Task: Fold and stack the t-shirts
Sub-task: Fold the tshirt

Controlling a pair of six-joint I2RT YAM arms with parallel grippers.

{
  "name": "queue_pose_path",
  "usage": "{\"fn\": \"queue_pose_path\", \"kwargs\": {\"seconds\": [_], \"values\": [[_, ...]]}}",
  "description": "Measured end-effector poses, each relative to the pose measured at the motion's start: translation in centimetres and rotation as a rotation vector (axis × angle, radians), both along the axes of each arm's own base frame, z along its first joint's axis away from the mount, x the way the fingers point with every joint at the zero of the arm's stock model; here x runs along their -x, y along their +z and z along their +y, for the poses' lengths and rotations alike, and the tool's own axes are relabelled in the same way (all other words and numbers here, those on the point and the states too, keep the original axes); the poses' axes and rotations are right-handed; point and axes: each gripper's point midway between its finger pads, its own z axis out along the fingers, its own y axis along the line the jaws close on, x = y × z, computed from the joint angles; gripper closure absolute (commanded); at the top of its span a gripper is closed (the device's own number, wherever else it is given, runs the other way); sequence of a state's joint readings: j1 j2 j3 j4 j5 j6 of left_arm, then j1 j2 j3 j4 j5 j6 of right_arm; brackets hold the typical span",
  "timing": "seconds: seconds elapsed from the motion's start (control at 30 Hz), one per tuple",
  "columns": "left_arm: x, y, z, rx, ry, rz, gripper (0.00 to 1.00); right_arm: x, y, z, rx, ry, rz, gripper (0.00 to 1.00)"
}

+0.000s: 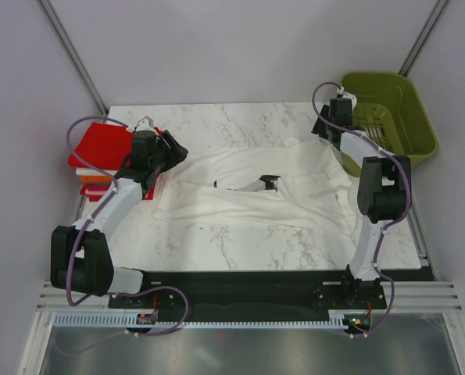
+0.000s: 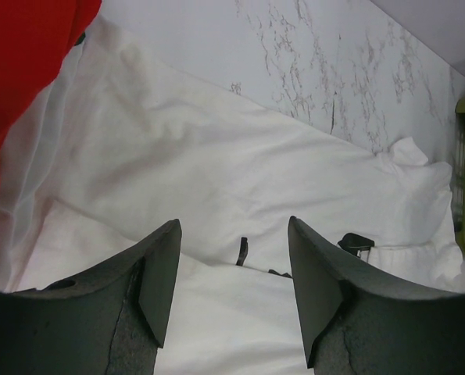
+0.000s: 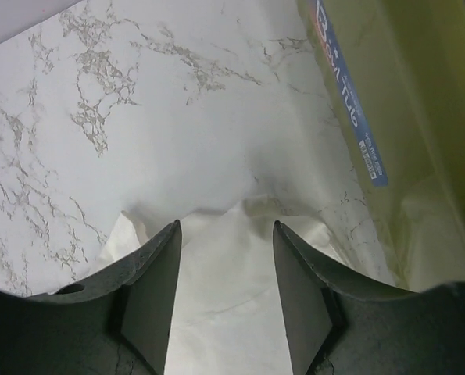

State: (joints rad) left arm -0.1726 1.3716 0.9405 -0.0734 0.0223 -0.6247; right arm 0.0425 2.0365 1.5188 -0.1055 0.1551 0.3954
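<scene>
Marble-topped table (image 1: 240, 242) carries a white shirt (image 1: 248, 199) spread rumpled across its middle, apparently laid out for folding. Over the shirt's left end the left gripper (image 2: 232, 223) hovers, jaws apart and gripping nothing. Over the shirt's far right corner the right gripper (image 3: 226, 224) hangs, likewise parted and empty. Each seems placed to take an end and draw the cloth smooth. A folded stack (image 1: 107, 144), red on top, waits off the shirt's left end, and a basket (image 1: 396, 109) sits beyond its right.

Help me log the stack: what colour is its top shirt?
Red top shirt, clearest in the top external view.
</scene>
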Motion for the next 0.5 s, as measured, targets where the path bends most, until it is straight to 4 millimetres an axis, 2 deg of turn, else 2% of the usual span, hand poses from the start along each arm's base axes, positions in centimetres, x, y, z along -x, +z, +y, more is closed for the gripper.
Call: {"fn": "queue_pose_path", "kwargs": {"seconds": [0.2, 0.3, 0.4, 0.5], "values": [[-0.1, -0.4, 0.4, -0.015, 0.021, 0.01, 0.35, -0.6, -0.1, 1.4, 0.009, 0.081, 0.015, 0.45], [-0.1, -0.3, 0.4, -0.019, 0.02, 0.009, 0.35, -2.1, -0.2, 3.3, 0.021, 0.147, 0.013, 0.47], [-0.1, -0.4, 0.5, -0.025, 0.021, 0.009, 0.35, -2.2, -1.3, 5.5, 0.023, 0.212, 0.037, 0.47], [-0.1, -0.5, 0.6, -0.03, 0.022, 0.014, 0.35, -2.1, -3.2, 7.5, 0.014, 0.269, 0.082, 0.46]]}}
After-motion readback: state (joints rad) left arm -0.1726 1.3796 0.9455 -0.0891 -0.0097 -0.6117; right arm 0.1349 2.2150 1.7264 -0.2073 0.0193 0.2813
